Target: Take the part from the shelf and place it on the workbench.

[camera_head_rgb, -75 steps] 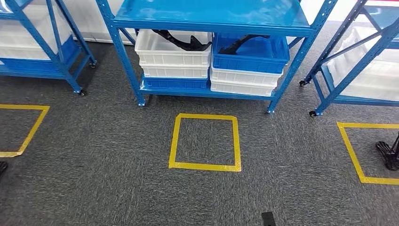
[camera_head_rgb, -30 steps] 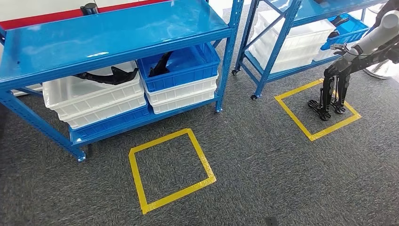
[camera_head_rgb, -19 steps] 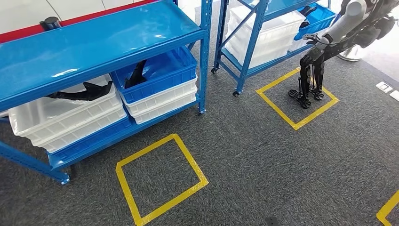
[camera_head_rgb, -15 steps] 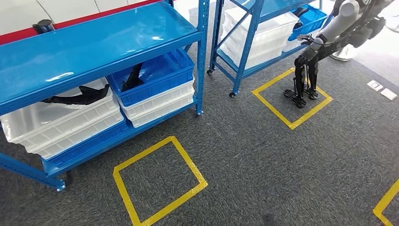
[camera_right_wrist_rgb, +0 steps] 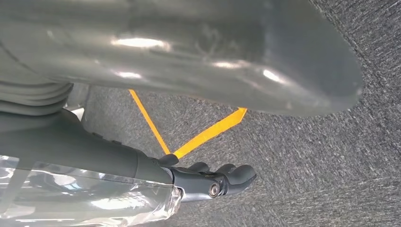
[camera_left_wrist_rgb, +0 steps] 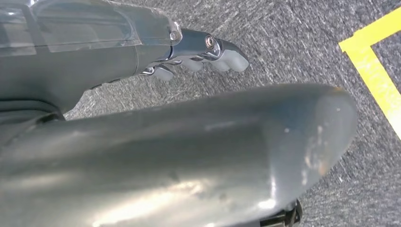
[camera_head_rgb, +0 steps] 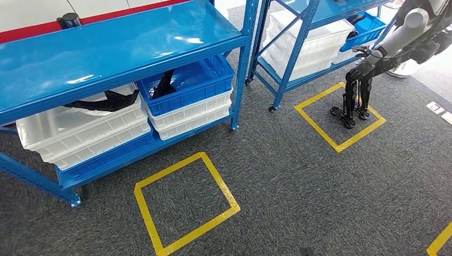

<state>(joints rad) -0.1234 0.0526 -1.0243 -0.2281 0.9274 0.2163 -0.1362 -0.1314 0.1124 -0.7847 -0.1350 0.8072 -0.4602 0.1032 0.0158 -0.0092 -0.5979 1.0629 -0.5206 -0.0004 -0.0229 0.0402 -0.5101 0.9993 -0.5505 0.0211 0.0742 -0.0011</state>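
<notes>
On the blue shelf (camera_head_rgb: 122, 40) in front of you, low down under its big top board, sit stacks of white and blue bins. One black part (camera_head_rgb: 104, 101) lies across the top white bin (camera_head_rgb: 80, 125) on the left side. Another black part (camera_head_rgb: 162, 85) leans up inside the blue bin (camera_head_rgb: 192, 85) just beside it.

Your left hand (camera_left_wrist_rgb: 142, 142) hangs over the grey carpet (camera_head_rgb: 298, 181). Its thumb (camera_left_wrist_rgb: 203, 146) sticks out straight and the fingers (camera_left_wrist_rgb: 208, 54) are curled in a little, apart from the thumb. It holds nothing. Your right hand (camera_right_wrist_rgb: 189, 71) hangs over the carpet too, with its dark fingers (camera_right_wrist_rgb: 227, 177) bent a little and well apart from the thumb (camera_right_wrist_rgb: 227, 56). It holds nothing either.

You can see a yellow tape square (camera_head_rgb: 184, 205) on the carpet in front of the shelf. A second blue shelf (camera_head_rgb: 298, 53) stands to the right, with more bins on it. Another robot (camera_head_rgb: 384, 58) stands in a yellow square (camera_head_rgb: 341, 114) beside that shelf, reaching an arm toward it.
</notes>
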